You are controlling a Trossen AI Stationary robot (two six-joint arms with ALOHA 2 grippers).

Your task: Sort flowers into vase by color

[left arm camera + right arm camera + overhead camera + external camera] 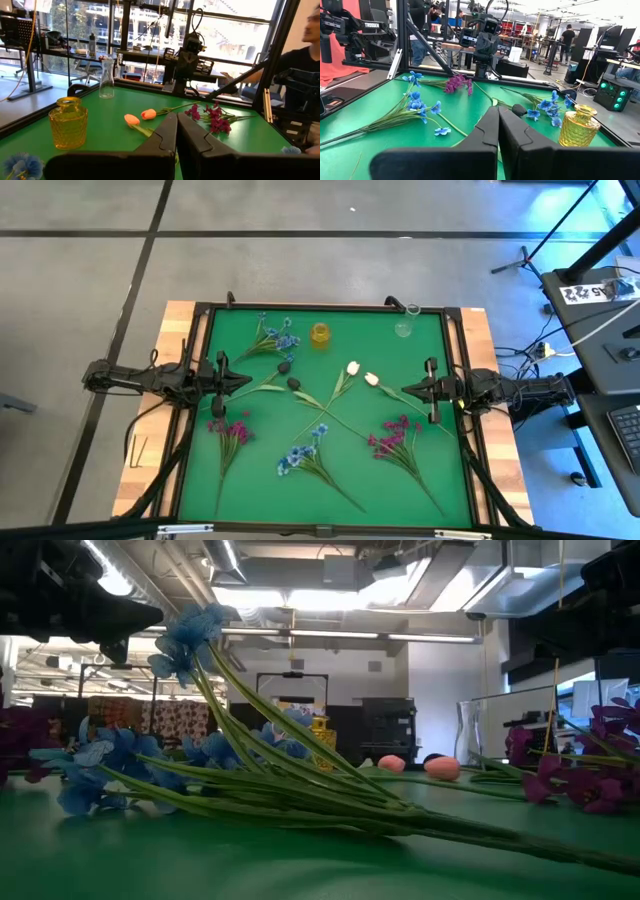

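Observation:
Long green-stemmed flowers lie flat on the green mat. One blue spray lies at the far left and another at the near middle. Magenta sprays lie near left and near right. Two pale tulips lie at the centre, with two dark buds beside them. A yellow vase and a clear vase stand upright at the far edge. My left gripper hovers shut at the left side. My right gripper hovers shut at the right, next to the tulips.
A raised dark frame borders the mat on all sides. The low view is largely filled by the near blue spray. A person sits beyond the table's near side. Bare mat shows at the far right, near the clear vase.

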